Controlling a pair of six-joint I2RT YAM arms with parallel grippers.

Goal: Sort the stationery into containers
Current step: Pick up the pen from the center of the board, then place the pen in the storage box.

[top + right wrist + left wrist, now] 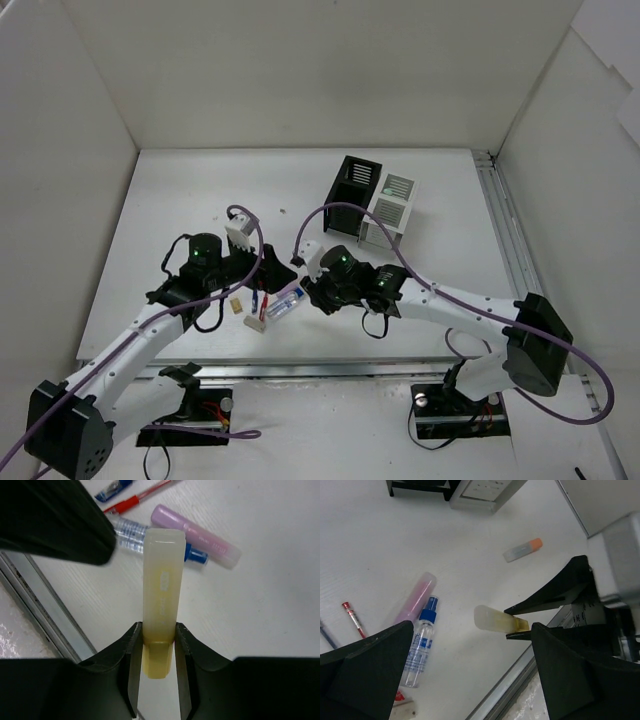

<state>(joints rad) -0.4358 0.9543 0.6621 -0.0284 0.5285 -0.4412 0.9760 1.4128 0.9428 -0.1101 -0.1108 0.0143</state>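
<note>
we see the right gripper [159, 647] clamped on the yellow stick's [162, 590] end; left gripper [470, 655] released, jaws spread wide.

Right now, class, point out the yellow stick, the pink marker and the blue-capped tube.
yellow stick [161, 590], right wrist view, mid-body.
pink marker [197, 535], right wrist view, mid-barrel.
blue-capped tube [418, 647], left wrist view, clear body.

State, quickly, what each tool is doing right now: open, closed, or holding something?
Left tool: open, holding nothing.
Right tool: closed on the yellow stick.
</note>
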